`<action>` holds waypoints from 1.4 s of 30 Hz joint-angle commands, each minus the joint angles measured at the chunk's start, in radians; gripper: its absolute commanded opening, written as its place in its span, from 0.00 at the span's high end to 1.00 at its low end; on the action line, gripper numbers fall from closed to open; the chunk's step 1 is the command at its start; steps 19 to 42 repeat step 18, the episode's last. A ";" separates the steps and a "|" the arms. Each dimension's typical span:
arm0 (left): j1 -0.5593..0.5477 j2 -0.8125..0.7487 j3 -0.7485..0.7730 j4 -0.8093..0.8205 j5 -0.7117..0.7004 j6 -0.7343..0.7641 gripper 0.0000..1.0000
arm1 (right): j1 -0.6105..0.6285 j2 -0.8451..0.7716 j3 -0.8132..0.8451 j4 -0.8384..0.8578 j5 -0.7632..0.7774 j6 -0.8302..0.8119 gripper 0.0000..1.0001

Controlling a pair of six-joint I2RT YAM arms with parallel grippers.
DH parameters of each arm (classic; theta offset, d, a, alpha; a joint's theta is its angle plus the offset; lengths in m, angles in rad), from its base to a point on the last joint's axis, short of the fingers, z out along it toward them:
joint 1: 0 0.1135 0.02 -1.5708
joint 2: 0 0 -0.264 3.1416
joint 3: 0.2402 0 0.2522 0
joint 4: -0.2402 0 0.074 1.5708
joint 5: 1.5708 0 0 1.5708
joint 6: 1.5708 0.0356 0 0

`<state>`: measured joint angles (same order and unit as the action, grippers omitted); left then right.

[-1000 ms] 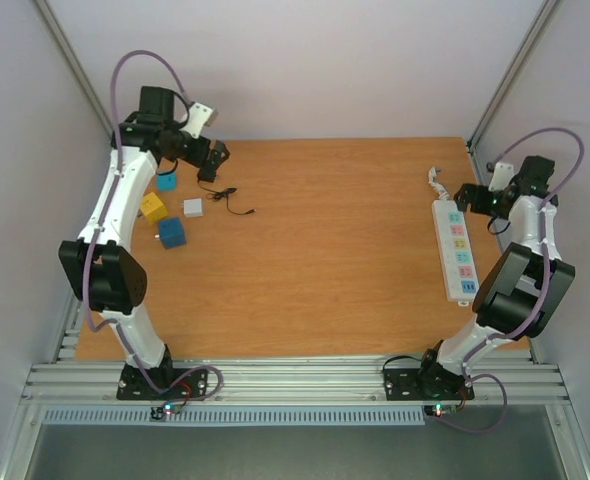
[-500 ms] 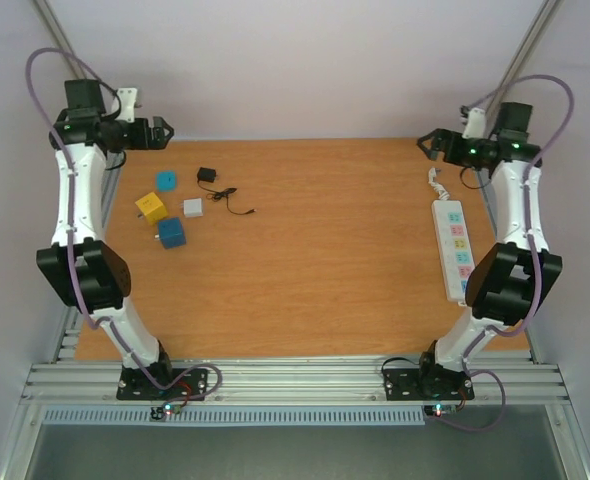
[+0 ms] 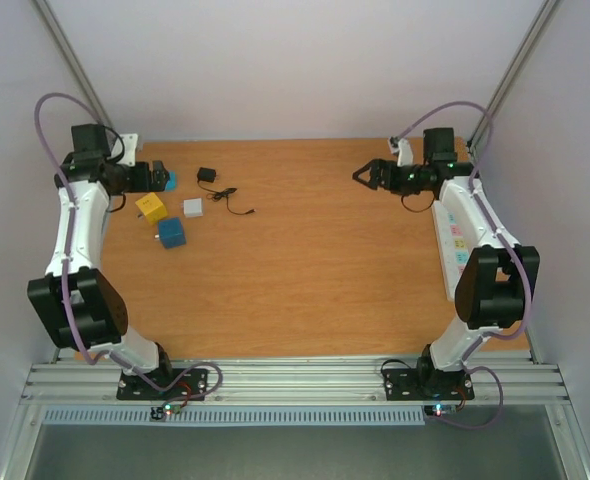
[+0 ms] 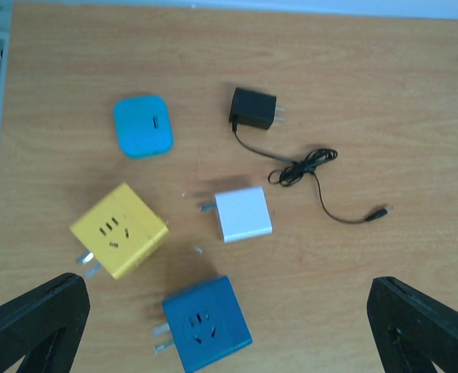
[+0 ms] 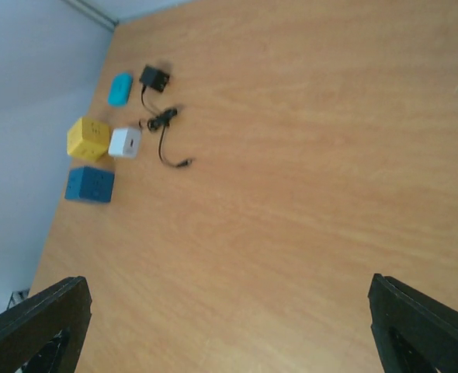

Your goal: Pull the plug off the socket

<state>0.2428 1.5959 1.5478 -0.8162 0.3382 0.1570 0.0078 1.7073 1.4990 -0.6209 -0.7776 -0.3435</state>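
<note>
The socket, a long white power strip [image 3: 453, 238] with pastel outlet faces, lies along the table's right edge, partly under my right arm; I see no plug in it. My right gripper [image 3: 363, 176] is open and empty, held above bare table to the left of the strip; its view [image 5: 229, 334] does not show the strip. My left gripper [image 3: 163, 178] is open and empty at the back left, above loose plugs. In its view [image 4: 229, 342] the dark blue cube [image 4: 206, 322] lies between the fingers [image 4: 35, 326], well below them.
At the back left lie a yellow cube adapter [image 3: 151, 207], a dark blue cube [image 3: 172, 233], a white adapter [image 3: 193, 207], a black adapter [image 3: 207, 175] with a thin cable [image 3: 233, 200], and a cyan plug [image 4: 142, 126]. Walls enclose the table.
My right gripper swung from the strip's far end up to the back right corner, then left over the table. My left gripper moved from over the black adapter to the back left corner, then came back over the plugs.
</note>
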 commanded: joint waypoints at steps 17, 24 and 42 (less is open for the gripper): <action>-0.008 -0.079 -0.137 0.132 -0.022 -0.107 0.00 | 0.067 -0.110 -0.156 0.080 0.033 0.038 0.01; -0.008 -0.079 -0.136 0.133 -0.024 -0.108 0.00 | 0.067 -0.113 -0.160 0.081 0.034 0.037 0.01; -0.008 -0.079 -0.136 0.133 -0.024 -0.108 0.00 | 0.067 -0.113 -0.160 0.081 0.034 0.037 0.01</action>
